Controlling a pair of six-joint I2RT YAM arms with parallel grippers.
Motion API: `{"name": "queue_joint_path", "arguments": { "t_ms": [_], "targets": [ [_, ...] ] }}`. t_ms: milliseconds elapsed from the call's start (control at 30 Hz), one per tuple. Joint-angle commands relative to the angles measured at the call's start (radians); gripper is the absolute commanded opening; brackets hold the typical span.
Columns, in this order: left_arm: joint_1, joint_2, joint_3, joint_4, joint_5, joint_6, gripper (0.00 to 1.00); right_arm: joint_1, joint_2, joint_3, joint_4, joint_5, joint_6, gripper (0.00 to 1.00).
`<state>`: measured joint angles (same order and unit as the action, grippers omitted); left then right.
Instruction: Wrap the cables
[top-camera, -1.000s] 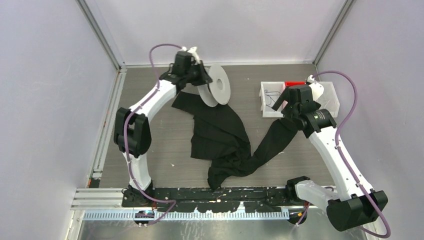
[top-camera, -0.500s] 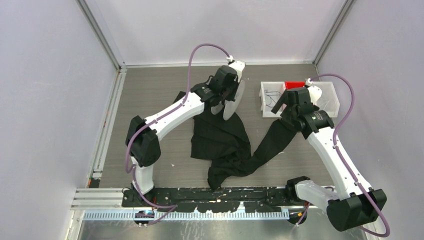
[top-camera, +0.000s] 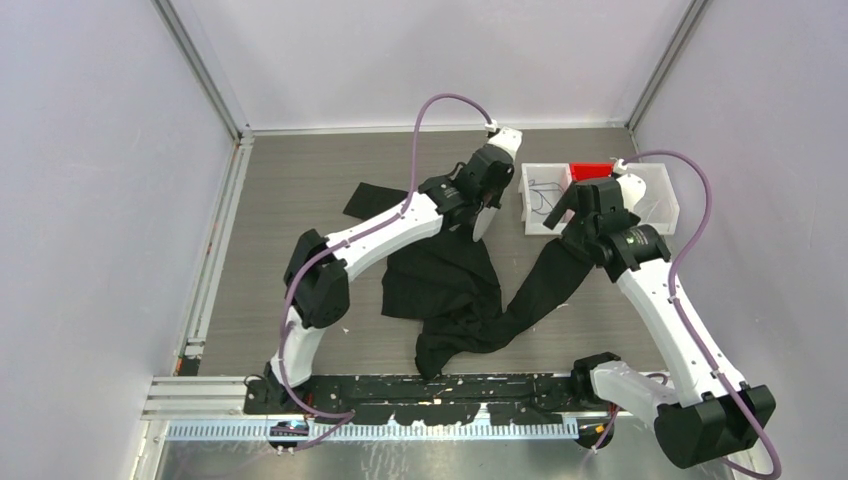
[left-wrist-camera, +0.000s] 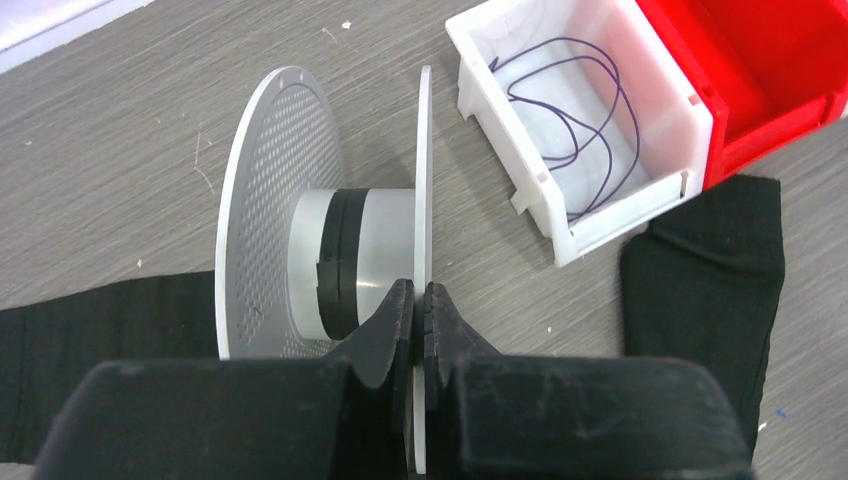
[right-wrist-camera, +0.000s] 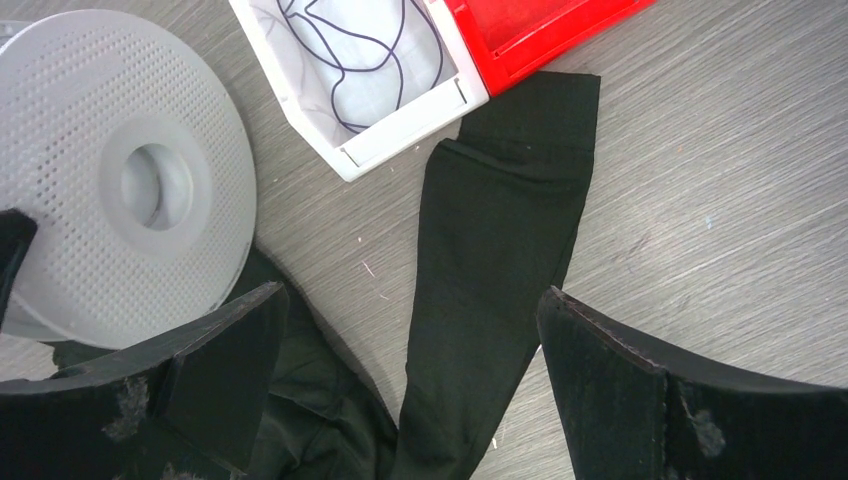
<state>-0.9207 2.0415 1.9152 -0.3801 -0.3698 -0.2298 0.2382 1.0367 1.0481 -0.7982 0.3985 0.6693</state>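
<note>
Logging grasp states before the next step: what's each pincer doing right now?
Left pincer: closed on the rim of the white spool.
Right pincer: open, empty, above the black cloth.

White arms (top-camera: 385, 232), black joints (top-camera: 318, 290), purple hoses (top-camera: 450, 96)

The grey table (left-wrist-camera: 150, 120) carries black cloth (left-wrist-camera: 700, 260), a white bin (left-wrist-camera: 530, 200) and a red bin (left-wrist-camera: 790, 60).

Spool (left-wrist-camera: 270, 200) just beside white bin (left-wrist-camera: 497, 110) blocks its left side; black cloth (top-camera: 440, 275) covers table (top-camera: 280, 200) centre; left bare.
</note>
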Motion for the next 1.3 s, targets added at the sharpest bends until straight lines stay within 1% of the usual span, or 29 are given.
{"name": "queue_joint_path", "arguments": {
  "t_ms": [0, 233, 333, 400, 533, 700, 800, 900, 1100, 1267],
  "targets": [
    [0.004, 0.014, 0.101, 0.024, -0.083, -0.118, 0.01, 0.000, -0.043, 0.002, -0.006, 0.016, 0.014, 1.00],
    [-0.008, 0.075, 0.215, -0.104, -0.150, -0.275, 0.01, 0.001, -0.066, -0.009, -0.015, 0.017, 0.024, 1.00],
    [-0.032, 0.111, 0.272, -0.153, -0.197, -0.298, 0.01, 0.001, -0.066, -0.007, -0.020, 0.008, 0.026, 1.00],
    [-0.041, 0.127, 0.300, -0.187, -0.204, -0.319, 0.01, 0.000, -0.066, -0.006, -0.021, 0.009, 0.026, 1.00],
    [-0.051, 0.135, 0.303, -0.237, -0.207, -0.358, 0.00, 0.000, -0.071, -0.009, -0.021, 0.011, 0.027, 1.00],
    [-0.056, 0.121, 0.240, -0.220, -0.148, -0.384, 0.01, 0.000, -0.067, -0.018, -0.014, 0.004, 0.032, 1.00],
    [-0.058, 0.124, 0.249, -0.257, -0.128, -0.380, 0.13, 0.001, -0.061, -0.017, -0.011, 0.000, 0.037, 1.00],
    [-0.058, 0.105, 0.253, -0.260, -0.104, -0.357, 0.24, 0.000, -0.058, -0.020, -0.001, -0.004, 0.038, 1.00],
    [-0.058, 0.034, 0.253, -0.247, -0.054, -0.315, 0.32, 0.001, -0.052, -0.012, -0.001, 0.009, 0.037, 1.00],
    [-0.058, -0.041, 0.262, -0.240, -0.008, -0.279, 0.33, 0.000, -0.053, 0.013, -0.018, 0.053, 0.012, 1.00]
  ]
}}
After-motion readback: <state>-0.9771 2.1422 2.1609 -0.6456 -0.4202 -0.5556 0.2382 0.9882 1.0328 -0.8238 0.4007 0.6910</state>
